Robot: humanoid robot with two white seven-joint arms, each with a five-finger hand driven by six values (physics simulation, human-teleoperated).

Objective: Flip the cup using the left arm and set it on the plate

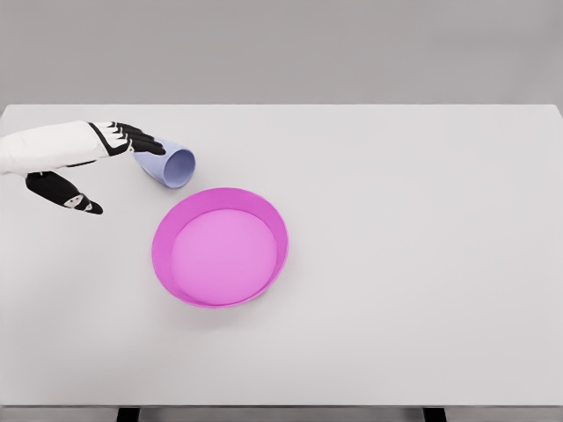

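A smooth, pale blue cup [170,163] lies tipped on its side on the matte grey-white bench [422,264], its round mouth facing the glossy magenta plate [220,247], a shallow rimmed dish just beside it. The left hand [84,167] reaches in, black fingers [132,138] spread loosely, upper fingertips touching the cup's base, thumb apart below, nothing gripped.

lilac cup [171,163] sideways beside magenta plate [220,247]

wide white table [422,264], plain grey wall [281,48] behind, soft even light.
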